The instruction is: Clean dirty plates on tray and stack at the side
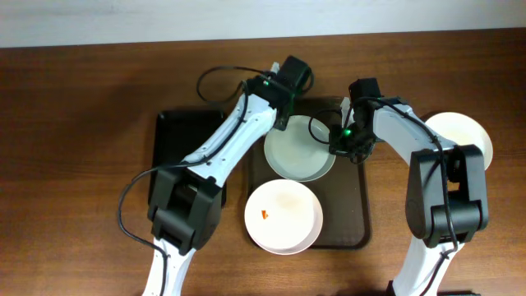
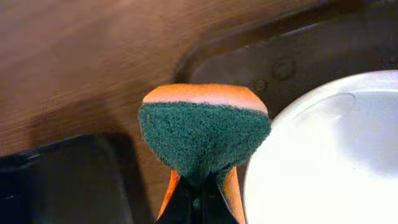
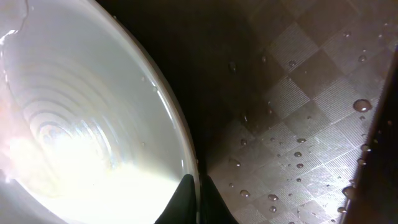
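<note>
Two white plates lie on the brown tray (image 1: 355,215). The far plate (image 1: 297,150) looks clean; my right gripper (image 1: 339,146) is shut on its right rim, seen close in the right wrist view (image 3: 196,186) with the plate (image 3: 87,124) tilted above the wet tray floor (image 3: 311,112). The near plate (image 1: 283,215) carries a small orange-red smear (image 1: 264,215). My left gripper (image 1: 282,123) is shut on an orange and green sponge (image 2: 204,134) at the far plate's upper left rim (image 2: 323,162). A third white plate (image 1: 462,136) sits on the table to the right of the tray.
A smaller black tray (image 1: 185,140) lies left of the brown tray, partly under my left arm; it also shows in the left wrist view (image 2: 62,180). Bare wooden table (image 1: 74,148) lies on both sides. A black cable loops behind the left arm.
</note>
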